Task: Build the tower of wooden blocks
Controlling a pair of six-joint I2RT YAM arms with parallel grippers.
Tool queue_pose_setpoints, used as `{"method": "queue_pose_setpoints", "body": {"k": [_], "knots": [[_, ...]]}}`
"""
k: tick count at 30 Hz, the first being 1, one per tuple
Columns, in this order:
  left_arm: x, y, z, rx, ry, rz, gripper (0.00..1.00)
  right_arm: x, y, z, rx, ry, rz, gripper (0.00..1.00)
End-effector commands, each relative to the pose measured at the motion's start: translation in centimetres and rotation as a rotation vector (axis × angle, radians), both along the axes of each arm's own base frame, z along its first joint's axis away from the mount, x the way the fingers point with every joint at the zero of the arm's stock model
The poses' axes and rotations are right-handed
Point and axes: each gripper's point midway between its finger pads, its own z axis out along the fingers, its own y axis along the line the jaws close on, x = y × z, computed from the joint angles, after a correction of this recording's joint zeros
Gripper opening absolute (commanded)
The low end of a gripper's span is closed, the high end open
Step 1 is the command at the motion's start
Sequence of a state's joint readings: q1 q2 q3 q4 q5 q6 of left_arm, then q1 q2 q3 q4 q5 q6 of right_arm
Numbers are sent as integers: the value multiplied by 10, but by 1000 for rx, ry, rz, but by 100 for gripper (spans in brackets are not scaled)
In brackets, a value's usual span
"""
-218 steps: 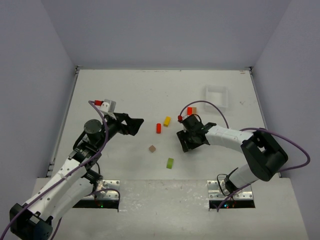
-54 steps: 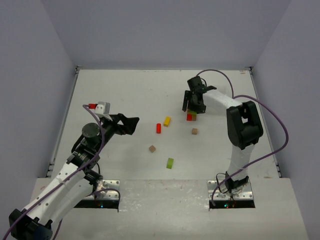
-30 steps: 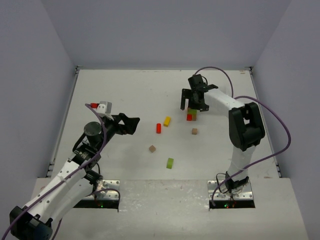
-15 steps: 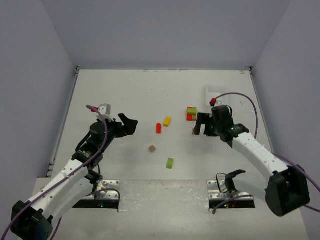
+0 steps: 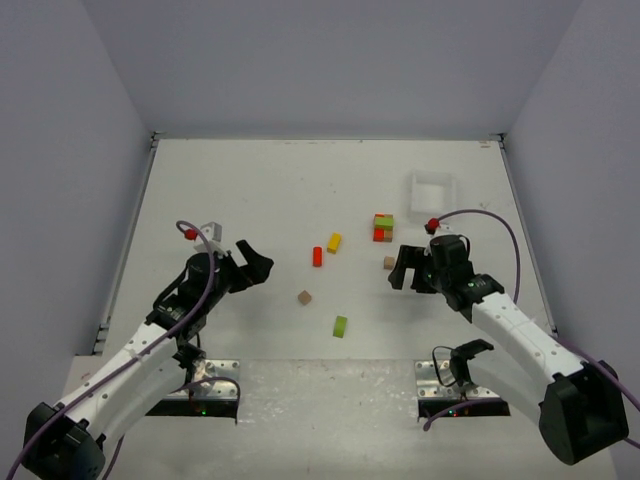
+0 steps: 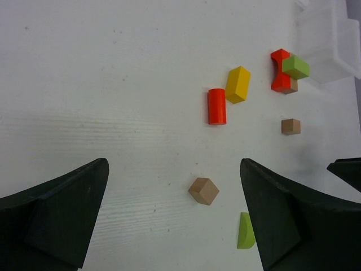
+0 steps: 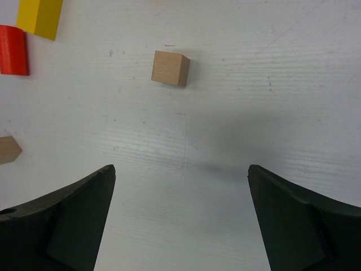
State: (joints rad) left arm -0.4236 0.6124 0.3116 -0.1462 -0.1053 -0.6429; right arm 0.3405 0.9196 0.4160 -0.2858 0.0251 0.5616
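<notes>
A small tower (image 5: 384, 227) of a red block with a lime green block (image 6: 295, 66) on top stands right of centre. Loose wood blocks lie about: a red cylinder (image 5: 317, 256), a yellow bar (image 5: 334, 242), a brown cube (image 5: 304, 297), a green half-round (image 5: 341, 326) and a second brown cube (image 5: 389, 262). My left gripper (image 5: 255, 268) hovers open at the left, the brown cube (image 6: 203, 191) just ahead of its fingers. My right gripper (image 5: 403, 268) is open and empty beside the second brown cube (image 7: 170, 68).
A white rectangular tray (image 5: 432, 190) sits at the back right, just behind the tower. Grey walls close the table on three sides. The arm bases are at the near edge.
My right arm has pulled back from the tower toward the near side and now sits by the second brown cube. The left gripper has come a little nearer and lower.
</notes>
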Motion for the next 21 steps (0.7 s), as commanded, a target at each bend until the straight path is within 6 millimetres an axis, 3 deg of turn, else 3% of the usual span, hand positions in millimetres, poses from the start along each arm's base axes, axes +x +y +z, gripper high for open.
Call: {"method": "queue_pose_setpoints", "body": {"k": [1, 5, 13, 17, 21], "knots": [[1, -4, 6, -49, 25, 10, 100, 12, 11, 8, 56, -57, 25, 99], [-6, -17, -6, -104, 67, -43, 100, 10, 15, 10, 80, -80, 43, 99], [-9, -36, -26, -48, 148, -109, 100, 10, 11, 4, 65, -75, 21, 99], [9, -49, -13, 7, 135, -142, 100, 10, 10, 0, 64, -71, 18, 99], [48, -90, 11, 113, 91, -257, 100, 10, 4, -2, 35, -62, -3, 99]]}}
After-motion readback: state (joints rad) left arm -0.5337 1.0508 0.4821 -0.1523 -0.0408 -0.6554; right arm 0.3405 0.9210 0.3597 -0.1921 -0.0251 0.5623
